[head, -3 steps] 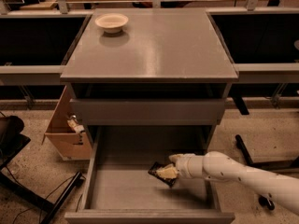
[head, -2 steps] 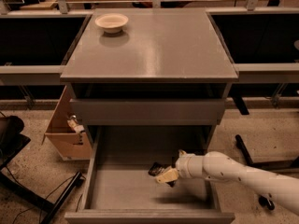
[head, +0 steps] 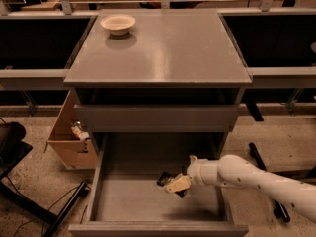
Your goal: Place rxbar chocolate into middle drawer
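Note:
The middle drawer (head: 128, 201) is pulled open at the bottom of the grey cabinet, showing its flat grey floor and low side walls. My gripper (head: 176, 184) reaches in from the right on a white arm (head: 247, 176) and hangs over the middle right of the drawer floor. It is open around the rxbar chocolate (head: 164, 178), a dark glossy bar whose ends stick out on both sides of the pale fingers. The bar rests on the floor, and a shadow lies beneath my gripper.
A cream bowl (head: 118, 23) stands at the back left of the cabinet top (head: 168, 53). A shut grey drawer front (head: 155, 117) spans above the open drawer. A cardboard box (head: 69, 144) sits on the floor to the left. Dark chair legs (head: 59, 211) lie at lower left.
My gripper has shifted slightly up inside the drawer, with the bar still between its open fingers. The drawer and bowl have not moved.

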Controlling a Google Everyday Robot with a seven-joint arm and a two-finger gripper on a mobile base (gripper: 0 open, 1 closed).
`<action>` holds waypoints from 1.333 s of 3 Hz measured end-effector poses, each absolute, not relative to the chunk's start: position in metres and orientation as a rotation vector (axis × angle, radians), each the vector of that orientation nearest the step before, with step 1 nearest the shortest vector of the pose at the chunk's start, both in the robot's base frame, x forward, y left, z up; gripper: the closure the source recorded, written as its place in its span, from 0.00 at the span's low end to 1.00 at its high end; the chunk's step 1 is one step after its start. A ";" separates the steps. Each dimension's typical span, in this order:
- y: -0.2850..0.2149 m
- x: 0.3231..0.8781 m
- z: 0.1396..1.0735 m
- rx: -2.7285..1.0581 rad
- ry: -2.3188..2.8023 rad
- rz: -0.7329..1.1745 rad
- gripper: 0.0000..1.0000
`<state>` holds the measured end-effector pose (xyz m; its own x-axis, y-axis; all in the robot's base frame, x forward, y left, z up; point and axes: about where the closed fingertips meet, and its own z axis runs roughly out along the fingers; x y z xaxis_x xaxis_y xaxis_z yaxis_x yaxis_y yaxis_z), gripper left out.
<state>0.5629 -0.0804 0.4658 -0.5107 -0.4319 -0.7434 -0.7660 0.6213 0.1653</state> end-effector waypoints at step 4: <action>-0.132 0.509 0.655 -1.135 2.394 0.437 0.00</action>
